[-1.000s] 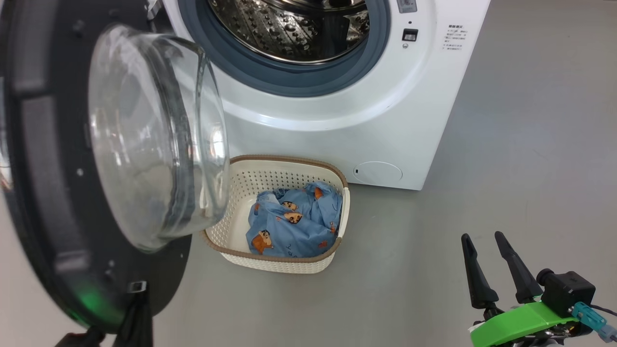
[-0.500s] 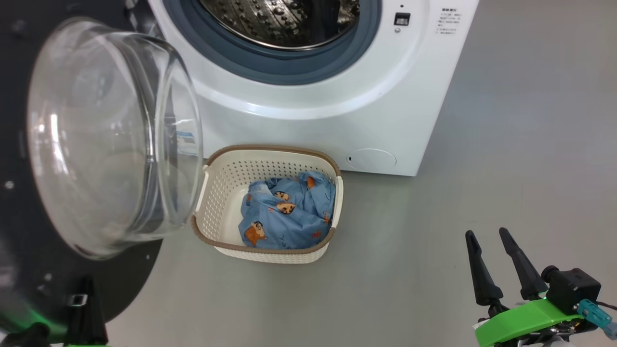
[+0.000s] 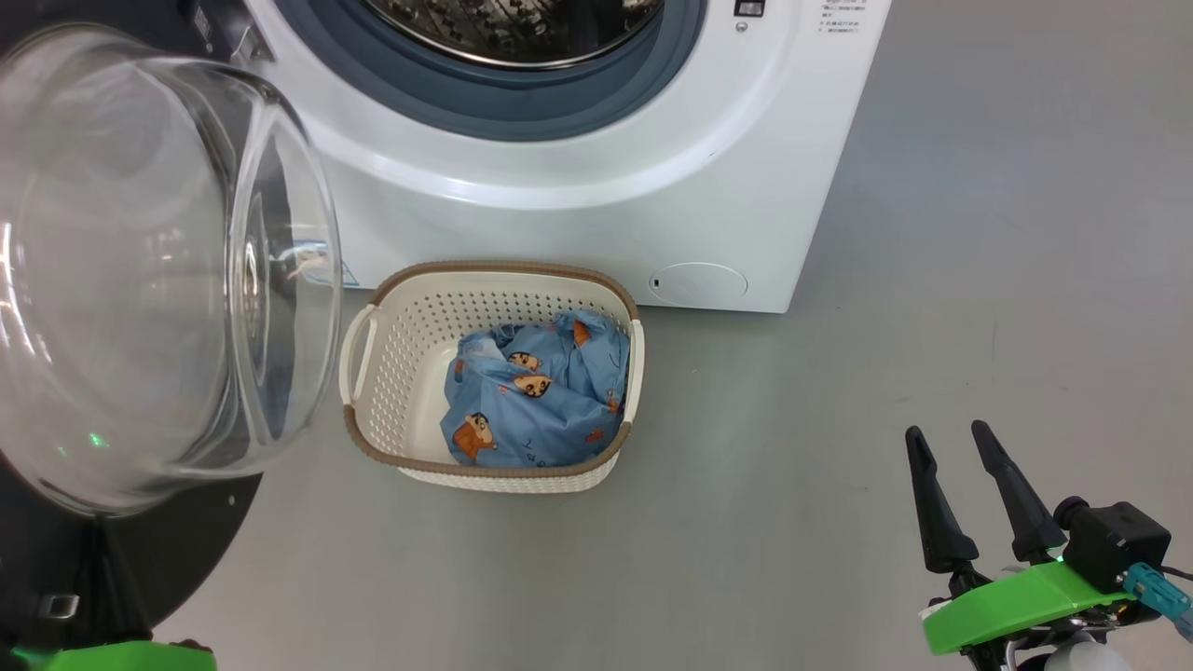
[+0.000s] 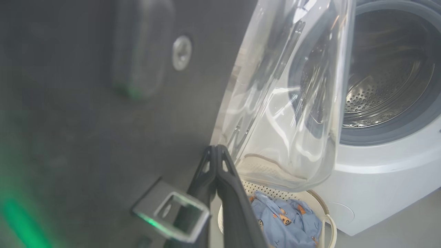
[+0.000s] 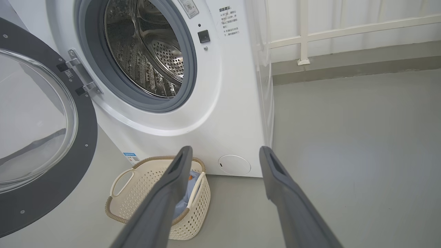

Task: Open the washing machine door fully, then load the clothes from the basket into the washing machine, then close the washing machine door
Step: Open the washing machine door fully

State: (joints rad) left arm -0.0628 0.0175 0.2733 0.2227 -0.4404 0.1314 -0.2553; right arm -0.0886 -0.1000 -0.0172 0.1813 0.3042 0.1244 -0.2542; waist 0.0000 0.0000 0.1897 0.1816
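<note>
Left claw: fingers pressed together, nothing between them. The tips lie close on the black inner face of the washing machine door. In the wrist view the glass bowl is just right of them and the metal latch just below-left. Contact with the door: cannot tell.

Right claw: fingers spread apart, empty, over bare floor. The basket is well ahead and to its left, with the washing machine beyond that.

Change over the last second: the door has swung further out. Its bowl overlapped the basket's left rim before and is now clear of it, exposing the white handle. The head camera shifted too, so part of this is view motion, but bowl against basket reads as real swing.

Meaning: the opening step looks finished or nearly so. From the right wrist, the door stands wide off its hinge and the drum mouth is unobstructed. The clothes are all in the basket, none loaded.

Judgement: the next step is picking up the clothes. The right claw is the freer one, since the left must first leave the door.
</note>
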